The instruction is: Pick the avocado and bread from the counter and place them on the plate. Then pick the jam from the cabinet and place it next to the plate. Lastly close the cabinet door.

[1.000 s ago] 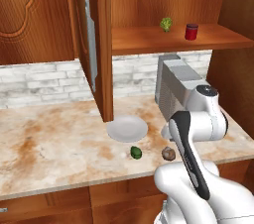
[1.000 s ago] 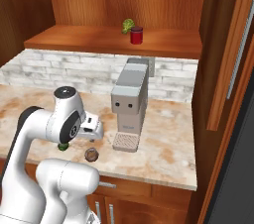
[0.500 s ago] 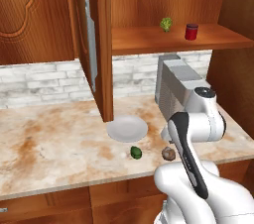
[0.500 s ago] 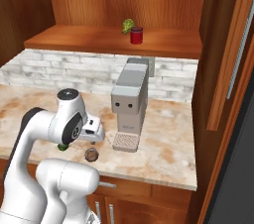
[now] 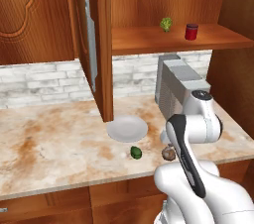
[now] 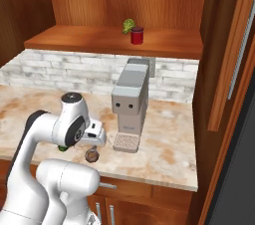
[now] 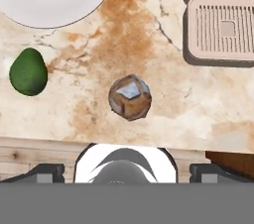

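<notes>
The first step was in hand: nothing had yet gone onto the plate (image 5: pixel 127 129), which lay bare on the table (image 5: pixel 54 143) below the open cabinet door (image 5: pixel 99 44). The avocado (image 5: pixel 136 152) sat just near of the plate, and the bread (image 7: pixel 130 97) lay a little to its right, in front of a grey coffee machine (image 6: pixel 130 104) and close to the table's near edge. The tool (image 7: pixel 126 171) hung above the bread with its jaws spread wide and holding nothing; the hand view looked straight down on the lump. Judging from that, the bread looked the likelier first pick. The next move called for a straight descent until the fingertips flanked the lump, then a close. The jam (image 5: pixel 191 31) stood on the cabinet (image 5: pixel 163 0) shelf, beside a leafy green item (image 5: pixel 166 23).
</notes>
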